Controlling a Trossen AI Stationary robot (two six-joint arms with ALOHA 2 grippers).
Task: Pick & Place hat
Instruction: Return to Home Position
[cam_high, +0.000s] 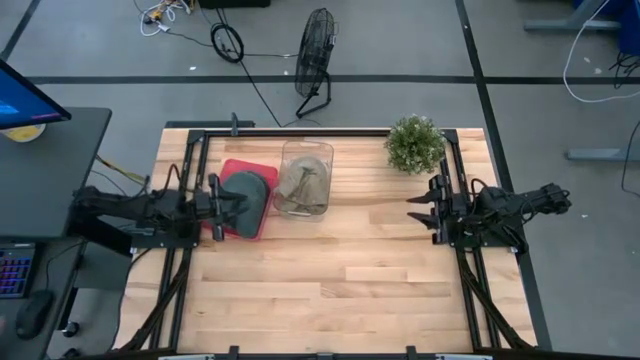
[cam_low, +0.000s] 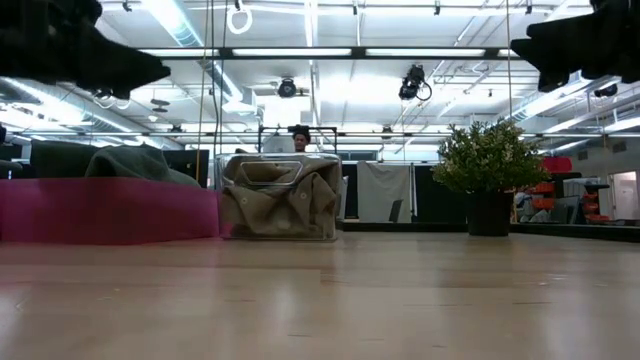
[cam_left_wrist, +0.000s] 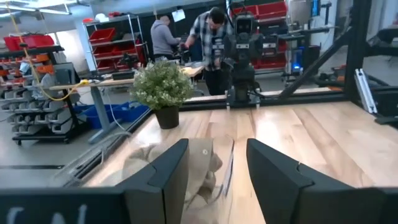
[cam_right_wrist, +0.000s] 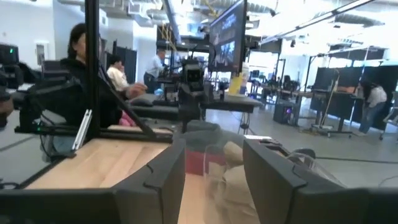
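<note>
High view is showing me the brown caps lying inside the transparent bin, just ahead of my nearer left claw, hanging released and empty, while the right claw is waiting released, well apart across the bench

quick count: 1 clear bin, brown caps bunched inside, can't tell number. 1 red tray, 1 grey-green cap. 1 potted plant. left gripper + right gripper, so 2.
</note>
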